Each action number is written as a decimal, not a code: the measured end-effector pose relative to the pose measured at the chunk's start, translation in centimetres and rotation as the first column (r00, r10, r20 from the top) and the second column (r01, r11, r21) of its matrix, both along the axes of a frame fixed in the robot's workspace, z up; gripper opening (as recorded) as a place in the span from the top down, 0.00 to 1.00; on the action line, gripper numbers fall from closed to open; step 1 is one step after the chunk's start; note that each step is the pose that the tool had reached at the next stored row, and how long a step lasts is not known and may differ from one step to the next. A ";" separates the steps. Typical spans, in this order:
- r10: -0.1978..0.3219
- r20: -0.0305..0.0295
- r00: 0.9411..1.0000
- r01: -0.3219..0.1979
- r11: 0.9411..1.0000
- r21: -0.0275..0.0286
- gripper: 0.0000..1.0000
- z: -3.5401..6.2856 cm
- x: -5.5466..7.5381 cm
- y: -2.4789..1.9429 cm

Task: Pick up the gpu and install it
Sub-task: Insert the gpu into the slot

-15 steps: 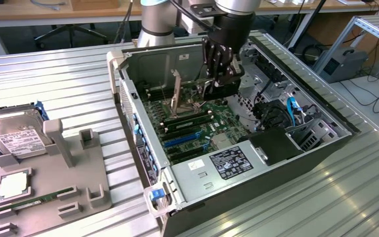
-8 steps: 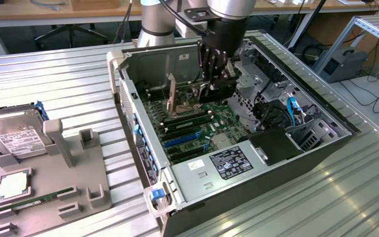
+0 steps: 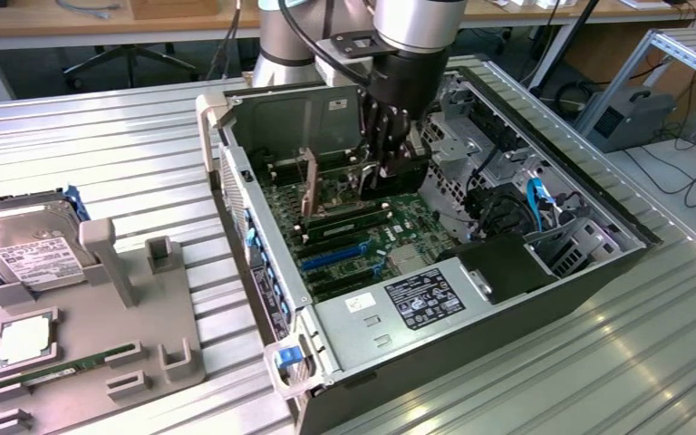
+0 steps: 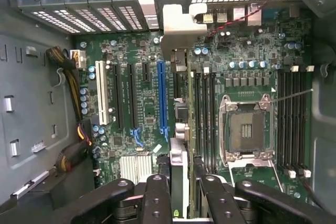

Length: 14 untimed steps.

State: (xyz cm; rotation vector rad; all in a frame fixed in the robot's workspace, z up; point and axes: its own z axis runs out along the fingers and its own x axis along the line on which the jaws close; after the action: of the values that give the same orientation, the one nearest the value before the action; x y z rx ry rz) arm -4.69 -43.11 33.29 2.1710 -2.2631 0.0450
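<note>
Thin flat gpu (image 4: 179,163) in blk gripper (image 4: 182,203)

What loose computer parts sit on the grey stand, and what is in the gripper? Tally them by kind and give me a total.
hard drive: 1
processor chip: 1
RAM stick: 1
gpu: 1
Total: 4

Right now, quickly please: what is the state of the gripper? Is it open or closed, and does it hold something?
Gripper: closed on the gpu, which it holds edge-on over the motherboard.
</note>
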 end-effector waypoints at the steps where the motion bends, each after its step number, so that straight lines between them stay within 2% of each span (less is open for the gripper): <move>1: 0.000 0.000 1.000 0.000 1.000 0.000 0.73 0.00 0.0 -0.36; 4: 0.000 0.000 1.000 0.000 1.000 0.000 0.73 -0.46 0.0 -0.68; 7: 0.000 0.001 1.000 0.000 1.000 0.000 0.73 -1.29 -0.1 -0.77; 10: 0.000 0.001 1.000 0.000 1.000 0.000 0.73 -1.42 -0.4 -0.78; 11: 0.000 0.001 1.000 0.000 1.000 0.000 0.73 -1.44 -0.5 -0.86; 12: 0.000 0.001 1.000 0.000 1.000 0.000 0.73 -1.48 -0.6 -1.21; 14: 0.000 0.001 1.000 0.000 1.000 0.000 0.73 -2.06 -0.6 -1.36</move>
State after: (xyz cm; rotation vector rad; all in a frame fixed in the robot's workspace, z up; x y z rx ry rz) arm -5.30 -44.46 31.23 2.1715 -2.2639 0.0464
